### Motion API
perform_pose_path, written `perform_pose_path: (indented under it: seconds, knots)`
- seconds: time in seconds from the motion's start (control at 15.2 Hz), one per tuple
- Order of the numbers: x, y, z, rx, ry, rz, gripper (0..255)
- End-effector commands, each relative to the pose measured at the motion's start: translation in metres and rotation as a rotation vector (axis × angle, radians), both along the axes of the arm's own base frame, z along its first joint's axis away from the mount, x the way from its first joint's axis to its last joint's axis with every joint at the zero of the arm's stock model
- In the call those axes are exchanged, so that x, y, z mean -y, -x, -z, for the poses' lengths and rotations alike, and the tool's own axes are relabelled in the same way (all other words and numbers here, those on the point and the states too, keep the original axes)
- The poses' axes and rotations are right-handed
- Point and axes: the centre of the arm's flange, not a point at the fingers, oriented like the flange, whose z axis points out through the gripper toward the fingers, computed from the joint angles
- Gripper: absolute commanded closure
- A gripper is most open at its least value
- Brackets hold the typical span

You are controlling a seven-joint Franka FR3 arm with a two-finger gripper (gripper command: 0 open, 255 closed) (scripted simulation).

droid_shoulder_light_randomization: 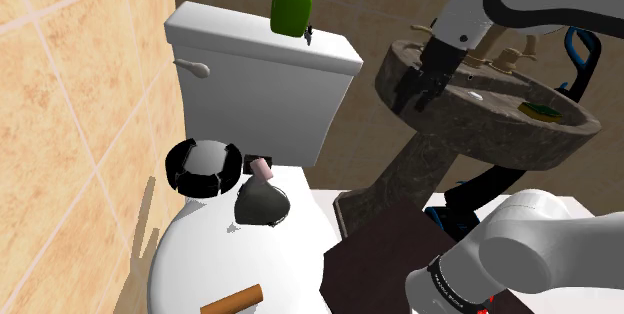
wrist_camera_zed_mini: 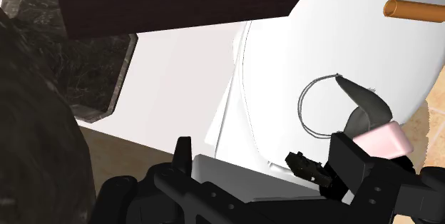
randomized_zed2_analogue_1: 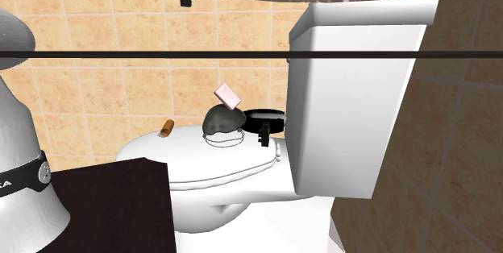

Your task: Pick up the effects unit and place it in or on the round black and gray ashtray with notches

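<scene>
The round black and gray ashtray [droid_shoulder_light_randomization: 205,165] lies flat on the white toilet lid [droid_shoulder_light_randomization: 200,257], open side up, so a thing can be dropped in. Just beside the ashtray, on the shoulder view's right, sits the little black effects unit [droid_shoulder_light_randomization: 252,164], so the trip looks short. Near that is a dark cup-shaped patch with a pink block on it. Well away from the ashtray, up by the stone sink [droid_shoulder_light_randomization: 470,132], the arm points down, and the gripper [droid_shoulder_light_randomization: 425,87] is wide open and holds nothing.

The white arm with dark joints [droid_shoulder_light_randomization: 545,247] arches from lower right to upper right of the shoulder view; its all-black two-finger gripper [droid_shoulder_light_randomization: 428,90] points down, fingers [wrist_camera_zed_mini: 184,160] apart.
</scene>
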Motion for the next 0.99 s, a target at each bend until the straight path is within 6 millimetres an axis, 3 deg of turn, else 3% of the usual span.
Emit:
perform_pose_path:
  seconds: [0.0,0.92]
  knots:
    - [0.0,0.0,0.0,0.0,0.0,0.0,0]
    - [-0.073,-0.101,0.136,0.012,0.01,-0.025,0]
